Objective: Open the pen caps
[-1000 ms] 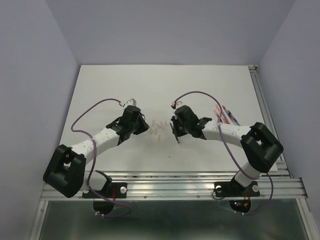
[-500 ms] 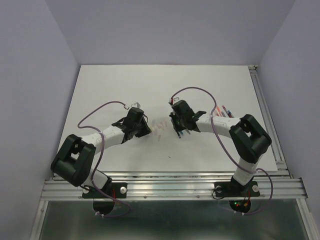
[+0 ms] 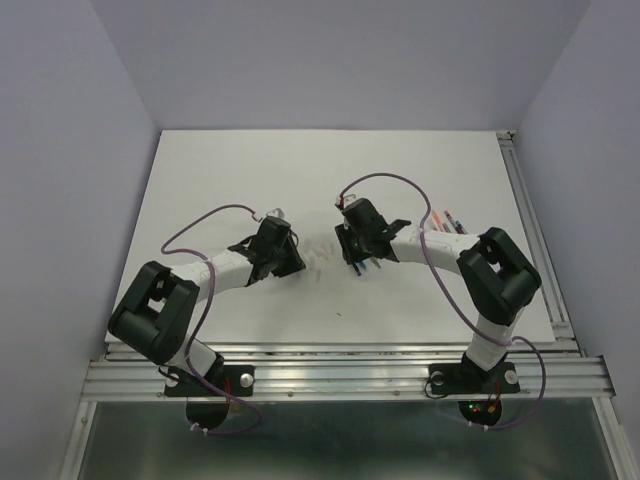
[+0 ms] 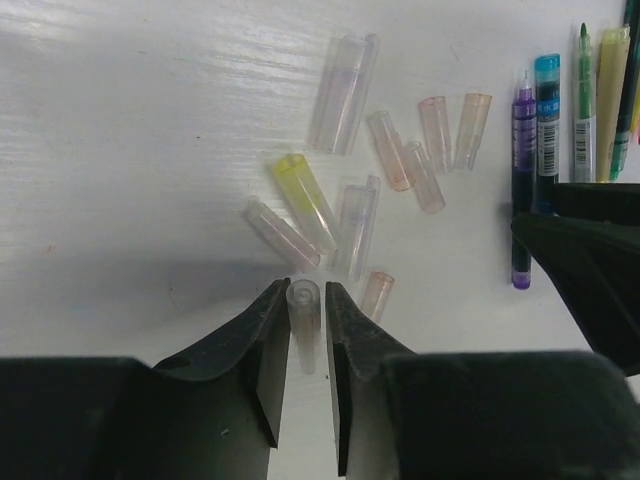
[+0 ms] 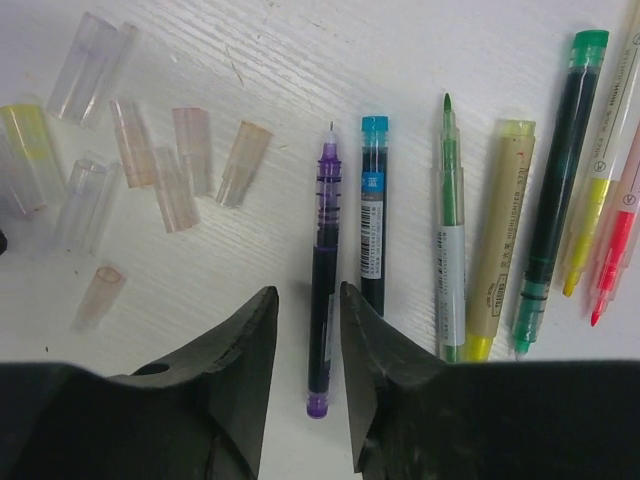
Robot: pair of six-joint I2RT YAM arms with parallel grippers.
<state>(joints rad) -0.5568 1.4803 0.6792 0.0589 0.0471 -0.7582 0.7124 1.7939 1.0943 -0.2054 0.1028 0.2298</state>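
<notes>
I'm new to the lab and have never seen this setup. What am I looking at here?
Two robot arms are bolted to a white table. One picture looks down from above; the other two come from wrist cameras, so the dark shapes below are fingers. Loose pen caps lie scattered beside a row of pens. The left hand has one clear cap between its fingers; whether gripped, I cannot tell. The right hand is open, astride a purple pen lying on the table.

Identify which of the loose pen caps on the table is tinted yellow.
The yellow cap in the pile's middle; the others are clear or pinkish.
</notes>
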